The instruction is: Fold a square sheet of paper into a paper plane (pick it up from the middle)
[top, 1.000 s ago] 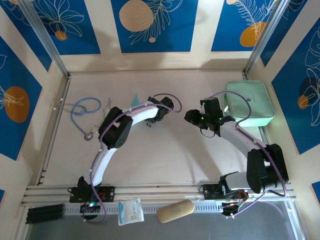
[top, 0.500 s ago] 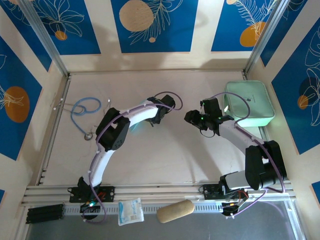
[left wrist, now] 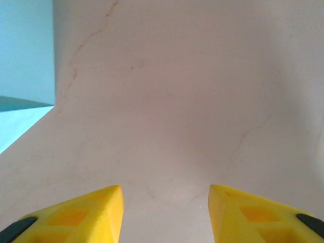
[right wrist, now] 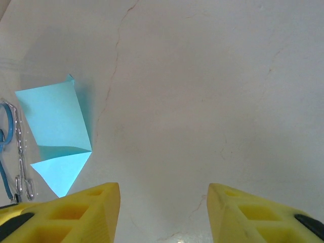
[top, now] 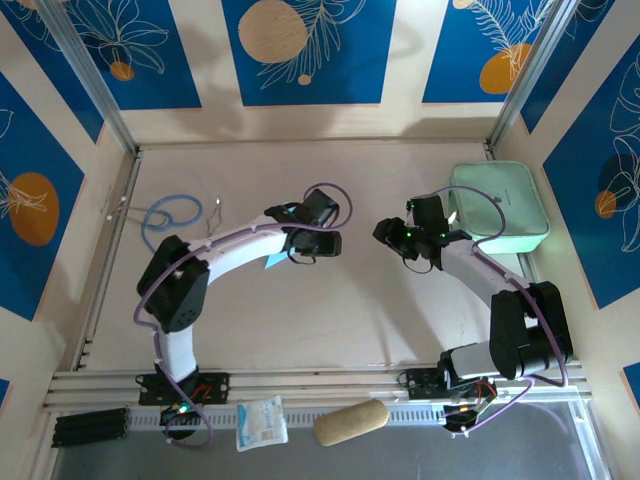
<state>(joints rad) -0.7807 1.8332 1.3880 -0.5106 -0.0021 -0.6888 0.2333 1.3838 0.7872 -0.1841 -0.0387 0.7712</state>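
The folded light-blue paper plane (right wrist: 53, 116) lies flat on the table, with a crease across it and a pointed flap toward me. From above, only a sliver of it (top: 272, 263) peeks out from under the left forearm. Its edge (left wrist: 23, 61) also shows at the far left of the left wrist view. My left gripper (left wrist: 164, 195) (top: 322, 243) is open over bare table to the right of the paper, with nothing between its fingers. My right gripper (right wrist: 163, 192) (top: 388, 233) is open too, farther right, facing the paper across bare table.
A mint-green zip case (top: 498, 207) sits at the back right beside the right arm. A blue stethoscope (top: 165, 215) (right wrist: 6, 131) lies at the back left, just beyond the paper. A white snack packet (top: 262, 422) and a tan bar (top: 350, 422) rest on the front rail.
The left gripper has opened and swung right and toward me. The blue paper is still partly under the left forearm. The right arm has barely moved.
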